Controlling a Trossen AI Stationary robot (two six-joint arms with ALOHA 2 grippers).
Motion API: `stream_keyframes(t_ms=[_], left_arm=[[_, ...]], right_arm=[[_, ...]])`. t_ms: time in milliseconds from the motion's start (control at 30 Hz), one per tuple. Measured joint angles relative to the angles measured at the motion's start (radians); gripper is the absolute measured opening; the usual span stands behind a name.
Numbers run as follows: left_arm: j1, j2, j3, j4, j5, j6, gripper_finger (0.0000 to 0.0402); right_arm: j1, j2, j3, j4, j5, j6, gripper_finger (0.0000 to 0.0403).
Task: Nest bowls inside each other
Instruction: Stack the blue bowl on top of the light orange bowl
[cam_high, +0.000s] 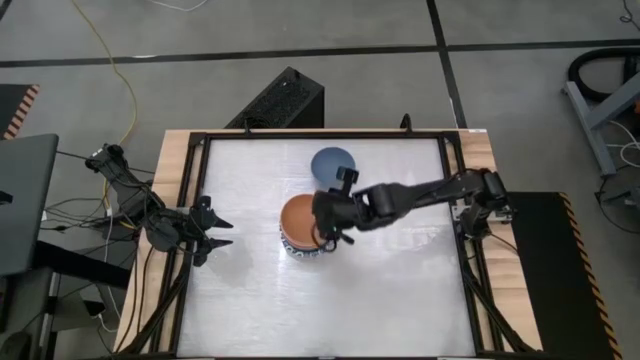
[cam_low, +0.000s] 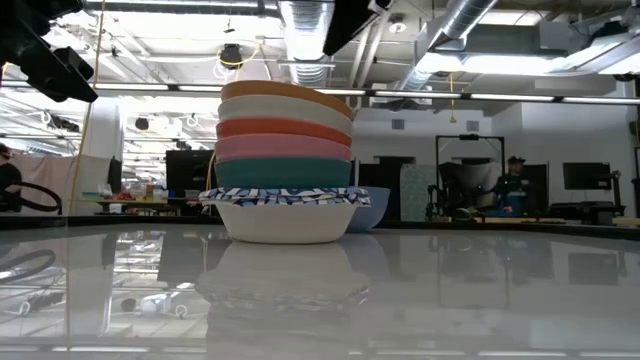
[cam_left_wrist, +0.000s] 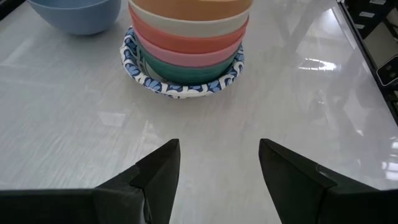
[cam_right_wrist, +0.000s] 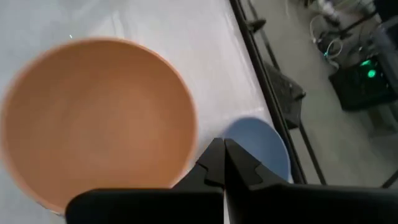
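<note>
Nested bowl stack (cam_high: 303, 228) is centred on the tabletop (cam_high: 390, 290), blue bowl (cam_high: 333, 163) behind; right gripper (cam_high: 330, 236) jaws closed above the stack, left gripper (cam_high: 222, 233) jaws wide at the left edge.

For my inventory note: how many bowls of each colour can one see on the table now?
white bowl with blue patterned rim: 1 (others nested inside it would be hidden)
green bowl: 1
pink bowl: 1
red bowl: 1
cream bowl: 1
orange bowl: 1
blue bowl: 1, standing apart
Total visible: 7
</note>
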Motion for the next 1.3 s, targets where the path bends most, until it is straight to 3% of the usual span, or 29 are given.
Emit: stream_keyframes(t_ms=[167, 367, 567, 733, 800, 1067, 1300], left_arm=[[0.0, 0.0, 0.0, 0.0, 0.0, 0.0, 0.0208], [0.0, 0.0, 0.0, 0.0, 0.0, 0.0, 0.0208], [0.0, 0.0, 0.0, 0.0, 0.0, 0.0, 0.0208], [0.0, 0.0, 0.0, 0.0, 0.0, 0.0, 0.0208], [0.0, 0.0, 0.0, 0.001, 0.0, 0.0, 0.0208], [0.0, 0.0, 0.0, 0.0, 0.0, 0.0, 0.0208], [0.0, 0.0, 0.0, 0.0, 0.0, 0.0, 0.0208]], right_arm=[[-0.106, 0.0, 0.024, -0.094, -0.104, -0.094, 0.0013], [-0.254, 0.0, 0.024, -0.139, -0.562, -0.36, 0.0013], [-0.395, -0.007, 0.02, -0.256, -0.606, -0.358, 0.0013], [-0.438, -0.107, -0.058, -0.198, -0.731, -0.383, 0.0009], [-0.426, -0.185, -0.134, -0.148, -0.774, -0.401, 0.0005], [-0.362, -0.583, -0.564, 0.211, -0.772, -0.296, 0.001], [-0.356, -0.743, -0.873, 0.531, -0.738, -0.261, 0.0031]])
